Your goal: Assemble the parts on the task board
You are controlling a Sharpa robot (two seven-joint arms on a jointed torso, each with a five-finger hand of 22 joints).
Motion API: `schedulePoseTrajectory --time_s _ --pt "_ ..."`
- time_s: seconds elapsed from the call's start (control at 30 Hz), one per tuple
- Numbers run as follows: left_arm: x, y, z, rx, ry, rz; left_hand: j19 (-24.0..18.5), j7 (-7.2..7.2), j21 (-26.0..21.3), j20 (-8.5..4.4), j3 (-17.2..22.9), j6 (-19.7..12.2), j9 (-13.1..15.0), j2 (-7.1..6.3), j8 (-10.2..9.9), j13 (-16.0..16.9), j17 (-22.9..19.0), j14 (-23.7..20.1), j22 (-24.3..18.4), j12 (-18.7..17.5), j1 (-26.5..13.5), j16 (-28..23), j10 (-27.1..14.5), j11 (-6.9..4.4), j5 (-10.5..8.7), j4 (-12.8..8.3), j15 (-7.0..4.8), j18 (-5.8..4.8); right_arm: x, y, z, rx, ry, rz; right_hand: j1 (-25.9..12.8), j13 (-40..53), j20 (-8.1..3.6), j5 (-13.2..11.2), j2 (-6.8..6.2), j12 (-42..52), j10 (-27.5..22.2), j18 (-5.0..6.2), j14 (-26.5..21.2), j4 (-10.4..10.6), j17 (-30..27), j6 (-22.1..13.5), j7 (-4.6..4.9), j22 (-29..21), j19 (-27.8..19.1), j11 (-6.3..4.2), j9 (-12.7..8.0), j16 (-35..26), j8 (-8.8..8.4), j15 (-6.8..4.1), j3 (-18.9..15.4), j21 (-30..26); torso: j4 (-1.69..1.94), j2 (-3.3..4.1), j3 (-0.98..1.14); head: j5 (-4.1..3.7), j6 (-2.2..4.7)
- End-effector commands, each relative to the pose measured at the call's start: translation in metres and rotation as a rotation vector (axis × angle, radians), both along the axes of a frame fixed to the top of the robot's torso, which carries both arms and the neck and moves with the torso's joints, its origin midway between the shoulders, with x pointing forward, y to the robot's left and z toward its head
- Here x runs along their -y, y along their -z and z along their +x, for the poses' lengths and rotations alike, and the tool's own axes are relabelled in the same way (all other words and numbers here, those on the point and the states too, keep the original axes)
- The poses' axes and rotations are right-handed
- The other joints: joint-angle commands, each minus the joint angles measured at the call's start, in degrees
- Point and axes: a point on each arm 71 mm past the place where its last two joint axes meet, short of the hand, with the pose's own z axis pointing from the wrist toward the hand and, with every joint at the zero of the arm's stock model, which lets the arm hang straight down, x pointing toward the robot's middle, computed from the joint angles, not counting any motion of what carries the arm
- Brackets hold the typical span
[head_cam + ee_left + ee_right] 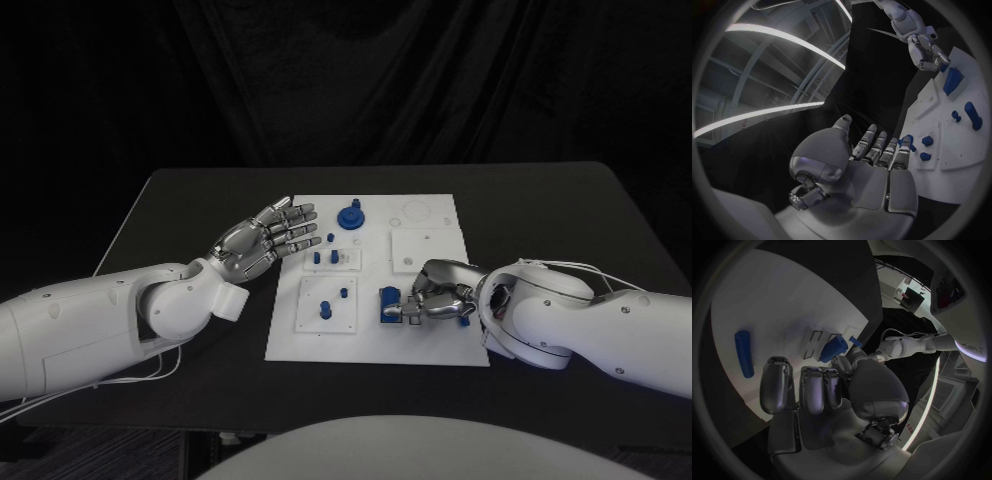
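Head view is showing the right hand (437,292) curling its fingers (811,390) down onto a blue part (391,303) on the board (433,345), likely seating it, while the left hand (264,240) is hovering spread, holding nothing.

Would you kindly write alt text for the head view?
The right hand curls its fingers over a blue part at the near edge of the white rectangular task board on the black table. The left hand hovers open beside the board.
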Motion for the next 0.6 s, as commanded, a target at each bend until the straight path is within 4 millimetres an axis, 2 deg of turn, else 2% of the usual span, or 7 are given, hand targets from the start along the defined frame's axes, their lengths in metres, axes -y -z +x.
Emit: schedulePoseTrajectory --time_s 0.03,0.1,0.17,0.23,0.37,0.57,0.6 --pt "0.0015 -0.0004 -0.0009 0.005 0.012 -0.018 0.31 5.07 0.33 0.11 0.23 -0.32 0.02 -0.09 0.25 0.07 0.05 0.18 0.04 0.22 0.37 0.39 -0.05 0.01 0.23 0.02 0.41 -1.1 0.0007 -0.0001 0.0008 0.036 0.007 -0.024 1.91 15.09 -0.53 2.87 0.52 0.15 6.07 0.96 4.77 -0.75 8.7 4.79 -0.66 10.7 0.85 -0.68 10.67 -0.07 4.85 -0.58 -0.1 -0.15 -0.01 -0.01 -0.01 0.04 -0.01" --pt "0.0015 -0.0003 -0.0009 0.005 0.012 -0.018 0.31 5.07 0.33 0.11 0.23 -0.32 0.02 -0.09 0.25 0.07 0.05 0.18 0.04 0.22 0.37 0.39 -0.05 0.01 0.23 0.02 0.41 -1.1 0.0001 -0.0003 0.0009 0.041 0.006 -0.02 2.73 15.09 -0.64 4.25 0.55 0.15 6.07 0.97 4.77 -1.33 8.69 6.14 -0.8 10.71 0.85 -0.81 11.12 -0.08 6.21 -0.68 0.03 -0.26 -0.01 -0.01 0.0 0.08 -0.01" --pt "0.0015 -0.0002 -0.0009 0.005 0.013 -0.018 0.31 5.07 0.33 0.11 0.23 -0.32 0.02 -0.09 0.25 0.07 0.05 0.18 0.04 0.22 0.37 0.39 -0.05 0.01 0.23 0.02 0.41 -1.1 -0.0003 -0.0003 0.0008 0.043 0.005 -0.018 2.98 15.09 -0.67 4.6 0.54 0.15 6.07 0.98 4.78 -1.52 8.7 6.57 -0.84 10.7 0.84 -0.85 11.27 -0.08 6.63 -0.71 0.07 -0.32 -0.01 -0.01 -0.01 0.09 -0.01" --pt "0.0015 -0.0001 -0.0009 0.004 0.013 -0.018 0.31 5.07 0.33 0.11 0.23 -0.32 0.02 -0.09 0.25 0.07 0.05 0.18 0.04 0.22 0.37 0.39 -0.05 0.01 0.23 0.02 0.41 -1.1 -0.0005 0.0 0.0009 0.043 0.005 -0.019 3.3 15.09 -0.73 5.16 0.58 0.15 6.07 0.95 4.8 -1.79 8.8 8.61 -0.93 10.74 0.9 -0.93 11.93 -0.05 8.34 -0.77 0.11 -0.25 -0.01 -0.01 -0.01 0.08 -0.01" --pt "0.0015 0.0 -0.0011 0.004 0.013 -0.019 0.33 5.04 0.34 0.12 0.28 -0.32 0.02 -0.09 0.27 0.07 0.07 0.23 0.06 0.28 0.32 0.52 -0.05 -0.03 0.23 0.02 0.56 -1.23 -0.0004 0.0011 0.0012 0.039 0.004 -0.025 4.04 15.09 -0.83 6.02 1.02 0.15 6.07 0.94 4.81 -2.25 8.86 8.35 -1.08 10.79 0.96 -1.07 11.83 -0.03 8.34 -0.87 0.5 -0.21 -0.01 -0.01 -0.01 0.19 -0.01" --pt "0.0012 0.0002 -0.0013 0.003 0.013 -0.018 0.33 5.04 0.34 0.12 0.28 -0.32 0.02 -0.09 0.27 0.07 0.07 0.23 0.06 0.28 0.32 0.52 -0.05 -0.03 0.23 0.02 0.56 -1.23 0.0002 0.0021 0.0021 0.039 0.006 -0.027 6.9 15.09 -1.09 11.32 1.8 0.15 6.07 0.91 4.83 -4.27 8.97 7.95 -1.37 10.86 1.05 -1.34 11.73 0.0 8.43 -1.13 2.24 -0.24 -0.01 -0.01 -0.01 0.23 -0.01" --pt "0.0012 0.0002 -0.0014 0.003 0.013 -0.018 0.33 5.04 0.34 0.12 0.28 -0.32 0.02 -0.09 0.27 0.07 0.07 0.23 0.06 0.28 0.32 0.52 -0.05 -0.03 0.23 0.02 0.56 -1.23 0.0002 0.0021 0.0022 0.04 0.006 -0.026 6.96 15.09 -1.1 11.59 1.89 0.15 6.07 0.91 4.83 -4.29 8.95 7.9 -1.37 10.87 1.06 -1.35 11.71 -0.01 8.4 -1.13 2.36 -0.23 -0.02 0.0 -0.01 0.22 -0.01"
